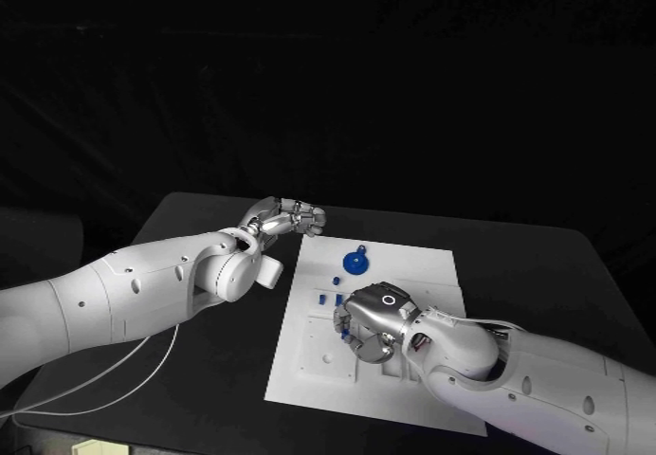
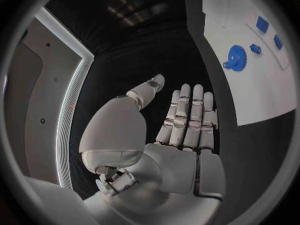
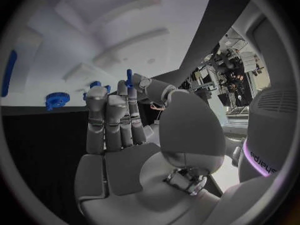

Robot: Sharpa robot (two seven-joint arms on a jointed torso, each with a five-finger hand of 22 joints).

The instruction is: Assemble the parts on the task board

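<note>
The left hand (image 1: 283, 220) hovers above the black table (image 1: 178, 223), just off the white rectangular task board (image 1: 410, 265) at about ten o'clock from the board's middle. In the left wrist view its fingers (image 2: 187, 117) stand straight and side by side, thumb apart, holding nothing.

On the board, toward twelve o'clock, lies a round blue toothed gear with a small knob (image 1: 356, 263); a few small blue pieces (image 1: 337, 281) stand just below it, toward the board's middle.

The right hand (image 1: 372, 327) sits low over the board's middle, at about six o'clock from the gear. In the right wrist view it pinches a small blue peg-like part (image 3: 129, 77) between thumb and fingertips (image 3: 119, 101), the other fingers upright beside it.

The step in hand looks like seating this peg in a recess of the board. The next move calls for lining it up above the right socket, keeping it upright, then lowering it straight down. Which socket it is meant for I cannot tell.
</note>
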